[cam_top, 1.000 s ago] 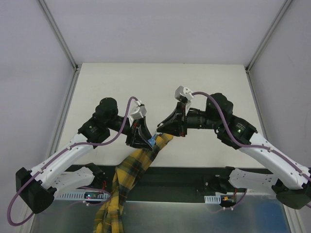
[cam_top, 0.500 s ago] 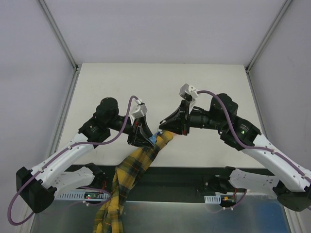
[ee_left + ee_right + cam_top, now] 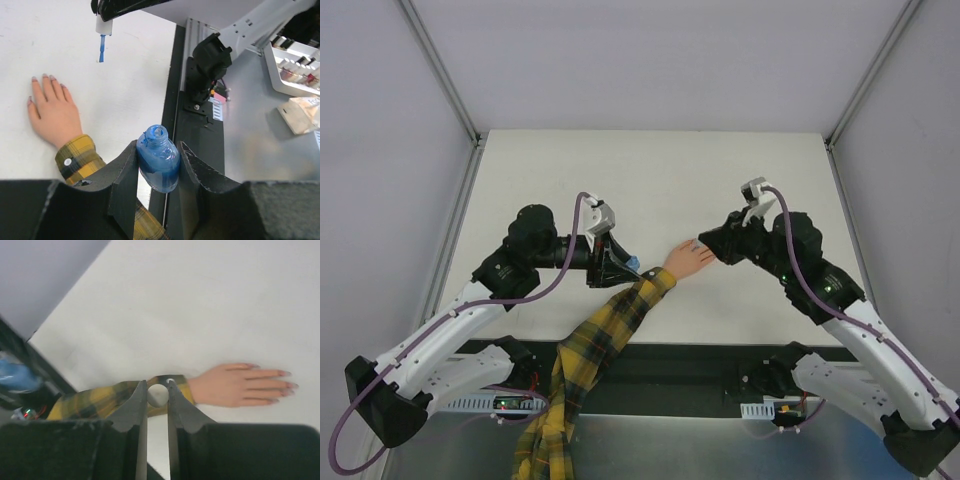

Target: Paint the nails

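- Left claw (image 3: pixel 157 146): jaws drawn in on an uncapped blue polish bottle (image 3: pixel 159 162), neck up and slightly tilted. It sits off the wrist side of the hand (image 3: pixel 52 111), near the cuff and not touching the hand.
- Yellow plaid sleeve (image 3: pixel 610 325): trails from the hand's wrist back toward the near edge.
- Hand: flat, palm down, fingers together. Its long axis runs wrist to fingertips, away from the left claw and toward the right one.
- Nails (image 3: pixel 285 373): at the far tips of the hand. They read mauve-grey; I can make out no blue on them.
- Right claw (image 3: pixel 157 387): jaws nearly closed, pinching the white cap (image 3: pixel 158 395) of the brush (image 3: pixel 102 47). The blue stem hangs high above the hand's fingers, apart from them.
- Judgement: the right arm is the nearer one to the nails. The coming move looks like a carry on to the right, out past the fingertips and down, before stroking along the finger axis.
- Surface (image 3: pixel 650 170): white, matte, under the hand.
- Dark rail (image 3: pixel 175 100): on the hand's sleeve side; past it, a tray (image 3: pixel 295 70) of small bottles.
- Room: pale walls (image 3: pixel 640 60), metal frame posts (image 3: pixel 440 70).
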Controlling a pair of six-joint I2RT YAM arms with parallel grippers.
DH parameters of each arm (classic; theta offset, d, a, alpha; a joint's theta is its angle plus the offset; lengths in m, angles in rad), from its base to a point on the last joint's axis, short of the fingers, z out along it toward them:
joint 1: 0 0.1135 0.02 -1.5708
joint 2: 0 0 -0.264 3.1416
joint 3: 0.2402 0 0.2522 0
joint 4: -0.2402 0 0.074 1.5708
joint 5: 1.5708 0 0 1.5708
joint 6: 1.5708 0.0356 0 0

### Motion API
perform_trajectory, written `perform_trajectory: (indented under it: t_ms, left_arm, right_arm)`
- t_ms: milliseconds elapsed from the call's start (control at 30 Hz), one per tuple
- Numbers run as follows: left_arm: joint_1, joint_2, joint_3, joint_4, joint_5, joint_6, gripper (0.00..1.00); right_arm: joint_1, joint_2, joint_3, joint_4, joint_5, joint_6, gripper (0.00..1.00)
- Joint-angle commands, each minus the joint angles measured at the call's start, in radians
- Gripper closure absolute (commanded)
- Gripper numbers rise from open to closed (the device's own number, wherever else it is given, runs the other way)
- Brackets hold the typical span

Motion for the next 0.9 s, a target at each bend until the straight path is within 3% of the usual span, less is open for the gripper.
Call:
perform_trajectory:
  t_ms: [0, 233, 367, 500, 867]
  left_arm:
    - [-0.007, -0.020, 0.017, 0.018, -0.083, 0.029, 1.00]
    - [-0.007, -0.002, 0.011, 0.019, -0.116, 0.044, 1.00]
    - [-0.007, 0.026, 0.009, 0.033, -0.155, 0.052, 1.00]
    - [-0.009, 0.110, 0.052, 0.061, -0.191, 0.020, 1.00]
    - [-0.015, 0.297, 0.208, 0.151, -0.238, 0.058, 1.00]
  right_arm:
    - [-0.112, -0.060, -0.149, 0.084, 0.114, 0.035, 1.00]
    - [-0.330, -0.010, -0.329, 0.233, 0.069, 0.081, 1.00]
    - [-0.376, 0.026, -0.390, 0.314, 0.086, 0.078, 0.99]
    - [-0.421, 0.091, -0.387, 0.345, 0.060, 0.044, 1.00]
    - [-0.555, 0.329, -0.361, 0.506, -0.211, -0.014, 0.99]
